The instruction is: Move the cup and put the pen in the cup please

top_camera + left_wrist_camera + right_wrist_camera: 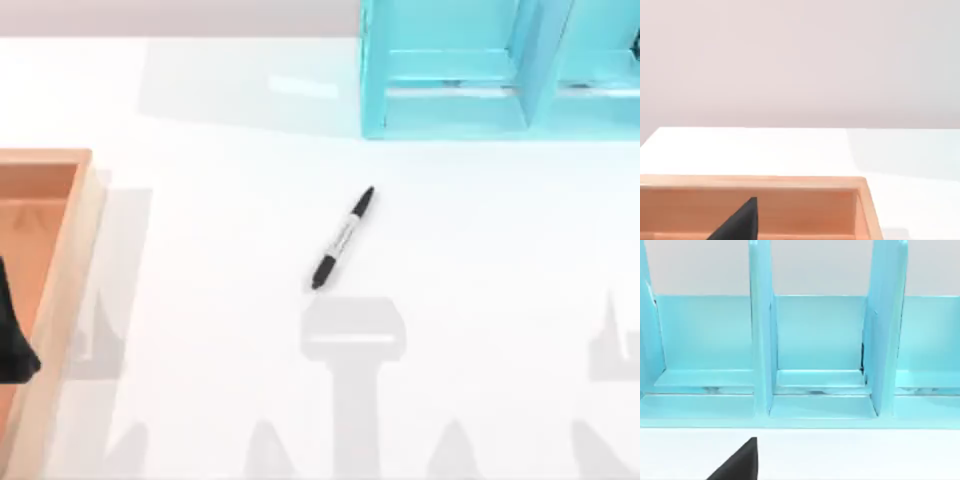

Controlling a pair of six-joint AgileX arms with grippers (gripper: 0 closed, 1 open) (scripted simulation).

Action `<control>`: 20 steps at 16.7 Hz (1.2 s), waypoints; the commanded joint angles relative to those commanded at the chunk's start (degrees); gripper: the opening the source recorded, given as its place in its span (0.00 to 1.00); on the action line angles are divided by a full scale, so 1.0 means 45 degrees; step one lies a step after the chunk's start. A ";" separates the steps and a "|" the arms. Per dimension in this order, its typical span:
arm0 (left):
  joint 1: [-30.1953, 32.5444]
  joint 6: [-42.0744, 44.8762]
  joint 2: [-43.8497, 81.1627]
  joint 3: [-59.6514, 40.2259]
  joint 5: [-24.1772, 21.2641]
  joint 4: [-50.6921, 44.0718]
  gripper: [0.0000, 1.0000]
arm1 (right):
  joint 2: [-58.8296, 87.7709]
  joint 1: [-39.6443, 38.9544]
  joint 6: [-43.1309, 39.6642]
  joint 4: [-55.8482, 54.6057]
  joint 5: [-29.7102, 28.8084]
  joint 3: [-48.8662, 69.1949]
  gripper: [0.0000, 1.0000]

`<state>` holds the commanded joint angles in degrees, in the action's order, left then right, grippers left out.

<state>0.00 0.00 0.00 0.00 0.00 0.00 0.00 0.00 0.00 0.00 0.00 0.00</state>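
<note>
Progress: by my reading nothing is done yet. The pen (343, 238) lies flat on the bare white table (480, 260), and there is no cup standing on the part of the table I can see, so both the cup move and the pen drop are left.

Pen: near the middle of the table, set on a slant, one end pointing toward the back right, the other toward the front left. It is in front of the blue rack (500, 70), apart from it, and well apart from the tray (70, 260) at the left edge.

Left arm: a dark piece of it shows at the left edge, over the tray. The left wrist view shows a dark finger (740, 222) in front of the tray's wooden wall (805, 207). It is well apart from the pen, with nothing between the jaws as far as I can see. Jaws apart or together: I cannot tell.

Right arm: its wrist view looks into the rack's compartments (820, 340), with a dark finger (740, 462) over the white table. Jaws: I cannot tell.

Next, as a guess: a gripper has to find the cup before the pen is worth lifting.
</note>
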 joint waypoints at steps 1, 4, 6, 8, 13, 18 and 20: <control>0.0000 0.0000 0.0000 0.0000 0.0000 0.0000 1.00 | 0.0000 0.0000 0.0000 0.0000 0.0000 0.0000 1.00; -0.0036 0.0079 0.0403 -0.0400 -0.0032 -0.0371 1.00 | 0.0000 0.0000 0.0000 0.0000 0.0000 0.0000 1.00; -0.0149 0.0244 0.1344 -0.1309 -0.0066 -0.1197 1.00 | 0.0000 0.0000 0.0000 0.0000 0.0000 0.0000 1.00; -0.0345 0.0471 0.2819 -0.2673 -0.0078 -0.2398 1.00 | 0.0000 0.0000 0.0000 0.0000 0.0000 0.0000 1.00; -0.1087 0.1216 0.8345 -0.7397 -0.0022 -0.6494 1.00 | 0.0000 0.0000 0.0000 0.0000 0.0000 0.0000 1.00; -0.1909 0.2054 1.4906 -1.2649 0.0056 -1.1038 1.00 | 0.0000 0.0000 0.0000 0.0000 0.0000 0.0000 1.00; -0.2194 0.2360 1.7284 -1.4582 0.0072 -1.2664 1.00 | 0.0000 0.0000 0.0000 0.0000 0.0000 0.0000 1.00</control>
<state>-9.87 10.62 77.78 -65.62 0.32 -56.99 0.00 0.00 0.00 0.00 0.00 0.00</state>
